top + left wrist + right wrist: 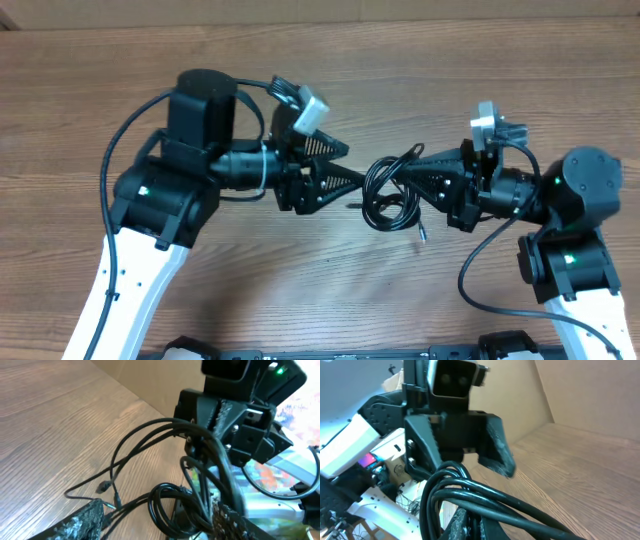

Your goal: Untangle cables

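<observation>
the cables [388,195] hang in the air as a coiled black bundle just to the 3 o'clock side of the middle of the wooden table [300,290], between the two arms. the right gripper [410,172] comes in from the bundle's 3 o'clock and is clamped on several strands, which the left wrist view shows fanning out of its closed jaws. the left gripper [355,166] faces it from 9 o'clock with its jaws spread wide and nothing in them, the nearest loop just off its tips. one small plug end [422,237] hangs free above the wood at the bundle's 5 o'clock. the step in hand looks like taking a second hold, so the left should pick one outer loop rather than the whole coil, close on it near the tips, and draw slowly toward 9 o'clock while the right anchors. pulling many strands at once would likely tighten the knot; if the coil drags along whole, let go and choose another strand.
</observation>
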{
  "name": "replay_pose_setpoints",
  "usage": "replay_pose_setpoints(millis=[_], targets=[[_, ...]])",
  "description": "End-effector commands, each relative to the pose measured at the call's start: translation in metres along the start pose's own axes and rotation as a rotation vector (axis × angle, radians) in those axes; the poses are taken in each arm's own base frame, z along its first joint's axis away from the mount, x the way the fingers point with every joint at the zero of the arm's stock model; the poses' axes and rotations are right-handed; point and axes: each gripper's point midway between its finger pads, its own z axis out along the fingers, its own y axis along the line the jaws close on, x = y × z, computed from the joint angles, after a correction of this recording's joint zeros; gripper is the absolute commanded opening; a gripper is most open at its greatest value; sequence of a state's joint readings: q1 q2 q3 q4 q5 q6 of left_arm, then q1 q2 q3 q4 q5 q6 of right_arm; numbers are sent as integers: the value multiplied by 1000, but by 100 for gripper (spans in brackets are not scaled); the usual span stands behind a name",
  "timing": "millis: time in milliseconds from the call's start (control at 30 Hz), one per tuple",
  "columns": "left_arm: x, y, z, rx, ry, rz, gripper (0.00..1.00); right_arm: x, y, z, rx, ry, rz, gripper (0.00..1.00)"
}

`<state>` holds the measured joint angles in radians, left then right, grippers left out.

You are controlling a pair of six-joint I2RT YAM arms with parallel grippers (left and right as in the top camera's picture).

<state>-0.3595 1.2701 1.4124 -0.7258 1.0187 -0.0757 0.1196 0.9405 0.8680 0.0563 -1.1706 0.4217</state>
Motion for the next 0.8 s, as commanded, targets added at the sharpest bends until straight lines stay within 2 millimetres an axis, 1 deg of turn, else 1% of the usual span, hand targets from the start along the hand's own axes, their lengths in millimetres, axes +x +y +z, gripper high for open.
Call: replay_pose_setpoints(millis=[0, 67, 133, 167, 233, 300, 367, 433, 467, 567, 667, 700, 767], targets=[[-4, -18, -8, 92, -11, 2, 71, -7, -5, 2, 13, -8, -10, 4], [-2, -18, -7, 94, -6, -2, 73, -7, -6, 3, 14, -8, -8, 4], [-2, -17, -7, 85, -5, -6, 75, -11, -8, 3, 29, -24, -6, 4], [-2, -16, -7, 83, -5, -6, 76, -13, -12, 2, 54, -39, 17, 4], [-2, -16, -7, 80, -5, -7, 78, -22, -27, 0, 138, -97, 119, 4], [-2, -16, -7, 80, -6, -7, 82, -28, -39, -3, 200, -152, 222, 4], [-2, -12, -7, 56, -7, -10, 91, -36, -48, -6, 240, -214, 344, 4], [-3, -11, -7, 54, -9, -9, 98, -43, -44, -6, 219, -241, 383, 4], [-3, -11, -7, 54, -8, -10, 100, -47, -41, -6, 204, -257, 400, 4], [-5, -9, -6, 44, -13, -48, 100, -58, -34, -7, 162, -295, 444, 4], [-9, -2, -4, 24, -23, -121, 99, -60, -26, -6, 128, -283, 420, 4], [-10, -1, -3, 24, -25, -138, 98, -60, -25, -6, 128, -282, 419, 4], [-12, 3, 0, 27, -27, -183, 90, -59, -25, -5, 124, -276, 413, 4]])
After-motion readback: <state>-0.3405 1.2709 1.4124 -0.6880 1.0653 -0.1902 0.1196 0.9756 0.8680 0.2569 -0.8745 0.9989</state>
